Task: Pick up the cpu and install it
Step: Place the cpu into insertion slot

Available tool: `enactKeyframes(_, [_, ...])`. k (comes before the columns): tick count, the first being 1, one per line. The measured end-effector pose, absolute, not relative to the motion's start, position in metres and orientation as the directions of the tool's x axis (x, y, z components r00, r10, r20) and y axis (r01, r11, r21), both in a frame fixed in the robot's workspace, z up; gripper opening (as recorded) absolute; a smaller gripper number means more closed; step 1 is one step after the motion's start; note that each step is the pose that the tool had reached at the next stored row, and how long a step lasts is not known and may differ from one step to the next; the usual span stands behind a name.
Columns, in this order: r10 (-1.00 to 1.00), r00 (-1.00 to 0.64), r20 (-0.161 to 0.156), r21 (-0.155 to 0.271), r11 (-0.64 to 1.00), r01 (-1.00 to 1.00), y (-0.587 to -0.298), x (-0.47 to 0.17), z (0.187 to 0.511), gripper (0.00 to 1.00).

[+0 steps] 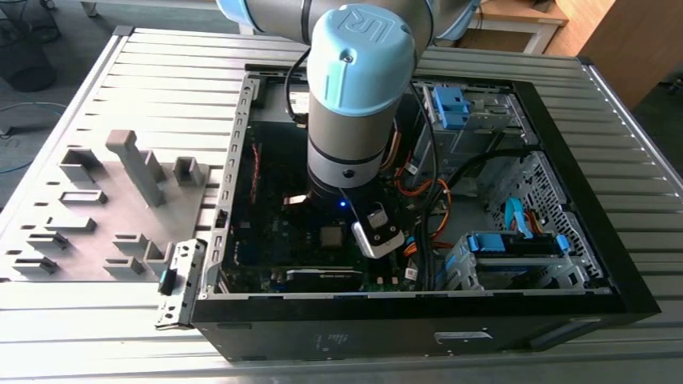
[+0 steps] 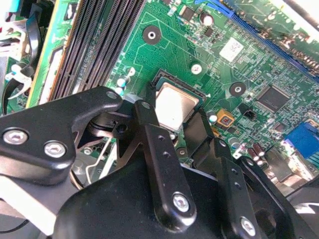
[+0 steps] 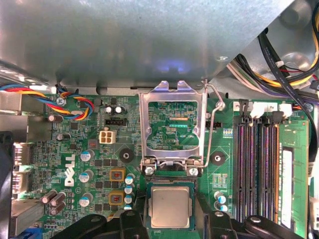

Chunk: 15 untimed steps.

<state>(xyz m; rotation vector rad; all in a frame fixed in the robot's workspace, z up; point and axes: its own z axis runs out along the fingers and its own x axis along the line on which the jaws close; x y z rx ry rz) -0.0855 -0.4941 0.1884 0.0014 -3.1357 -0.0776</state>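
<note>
The cpu (image 3: pixel 170 206) (image 2: pixel 174 102) is a small silvery square lying flat in its socket on the green motherboard (image 3: pixel 99 149). The socket's metal load plate (image 3: pixel 172 124) stands flipped open beside it, with its wire lever (image 3: pixel 212 124) raised. My gripper (image 3: pixel 172 220) (image 2: pixel 172 115) is at the socket, closed on the cpu. Its black fingers (image 3: pixel 130 220) stand one on each side of the chip, gripping it by its edges. In the exterior view the arm (image 1: pixel 357 96) reaches straight down into the open computer case (image 1: pixel 427 320).
Memory slots (image 3: pixel 254 164) run beside the socket, and bundled cables (image 3: pixel 279 64) lie beyond them. A grey tray with plastic blocks (image 1: pixel 107 208) sits on the slatted table at the exterior view's left. Blue drive cages (image 1: pixel 501 248) and orange cables fill the case's right side.
</note>
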Motion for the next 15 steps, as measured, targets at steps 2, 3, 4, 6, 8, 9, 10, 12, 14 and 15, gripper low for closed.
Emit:
enactKeyframes(2, [-0.001,-1.000,0.005,0.050,0.999,-0.001,-0.4940,-0.0855,0.1893,0.47])
enactKeyframes(3, [-0.001,-1.000,0.004,0.050,0.999,-0.001,-0.4940,-0.0855,0.1899,0.47])
enactKeyframes(4, [-0.001,-1.000,0.005,0.050,0.999,-0.001,-0.4940,-0.0855,0.1908,0.47])
enactKeyframes(6, [-0.001,-1.000,0.005,0.050,0.999,-0.001,-0.4940,-0.0855,0.1917,0.47])
enactKeyframes(8, [-0.001,-1.000,0.005,0.050,0.999,-0.001,-0.4941,-0.0855,0.1921,0.47])
enactKeyframes(9, [-0.001,-1.000,0.005,0.050,0.999,-0.001,-0.4941,-0.0855,0.1921,0.47])
enactKeyframes(10, [-0.001,-1.000,0.005,0.050,0.999,-0.001,-0.4941,-0.0855,0.1921,0.47])
enactKeyframes(12, [0.003,-1.000,0.005,0.049,0.999,0.003,-0.4944,-0.0855,0.1922,0.47])
enactKeyframes(14, [0.011,-1.000,0.005,0.049,0.999,0.011,-0.4948,-0.0854,0.1919,0.47])
enactKeyframes(15, [0.016,-1.000,0.005,0.049,0.999,0.017,-0.4948,-0.0854,0.1918,0.47])
